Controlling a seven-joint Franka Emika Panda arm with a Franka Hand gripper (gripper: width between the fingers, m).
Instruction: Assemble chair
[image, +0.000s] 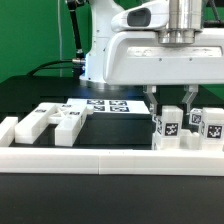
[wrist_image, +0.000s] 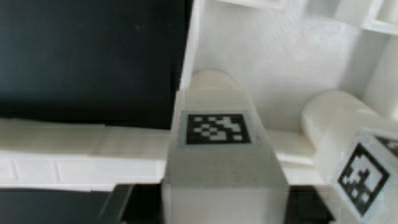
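Note:
My gripper (image: 171, 110) reaches down at the exterior view's right, one finger on each side of an upright white chair piece (image: 168, 124) with a black-and-white tag. In the wrist view the same piece (wrist_image: 217, 130) fills the gap between my dark fingers (wrist_image: 146, 200), so the gripper (wrist_image: 226, 205) is shut on it. The piece stands on a white panel against the low white border rail (image: 110, 158). More tagged chair pieces (image: 205, 124) stand close on its right. Flat chair pieces (image: 55, 122) lie at the exterior view's left.
The marker board (image: 105, 105) lies flat behind the pieces, below the arm's white base (image: 110, 50). The border rail runs along the whole front. In the wrist view a rounded white piece (wrist_image: 338, 115) sits close beside the held one.

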